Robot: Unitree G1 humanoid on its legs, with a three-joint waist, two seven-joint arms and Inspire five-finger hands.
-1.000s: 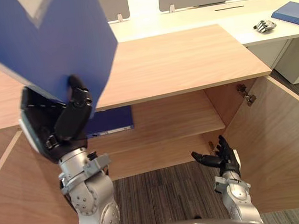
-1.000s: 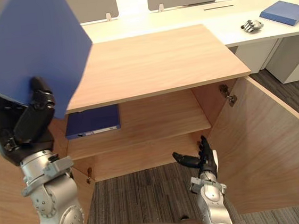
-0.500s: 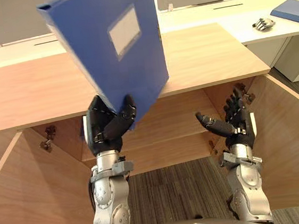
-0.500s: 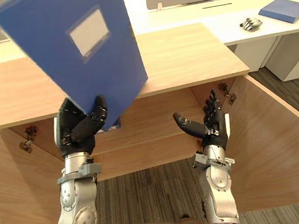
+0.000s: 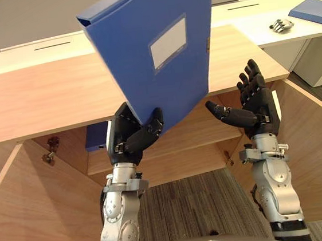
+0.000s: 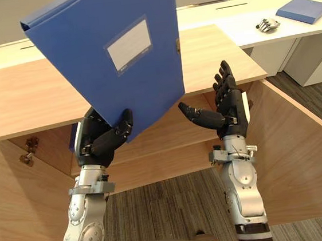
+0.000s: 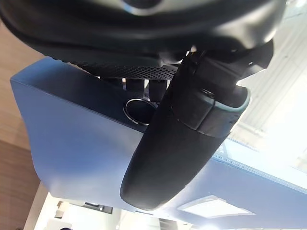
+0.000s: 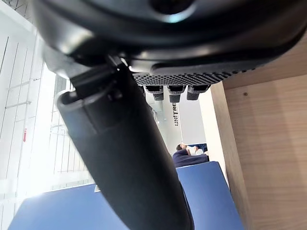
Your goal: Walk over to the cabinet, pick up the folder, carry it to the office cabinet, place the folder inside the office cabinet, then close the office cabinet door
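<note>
A big blue folder (image 5: 156, 49) with a white label stands tilted upright in front of the wooden cabinet (image 5: 38, 102), held by its lower corner. My left hand (image 5: 130, 141) is shut on that corner, thumb across the front face (image 7: 76, 143). My right hand (image 5: 251, 105) is raised just right of the folder, open, fingers straight, thumb pointing toward the folder's edge, not touching it. Both cabinet doors (image 5: 319, 150) stand open below. A second blue folder (image 5: 95, 140) lies on the shelf inside, behind my left hand.
The open doors flank both arms at left (image 5: 27, 215) and right. A white desk (image 5: 265, 20) behind the cabinet holds another blue folder (image 5: 313, 10) and a small silver metallic object (image 5: 280, 25). Grey carpet (image 5: 193, 209) lies below.
My left hand has brought the folder from the far left to the centre and more upright. My right hand has risen from low by the floor to beside the folder.
</note>
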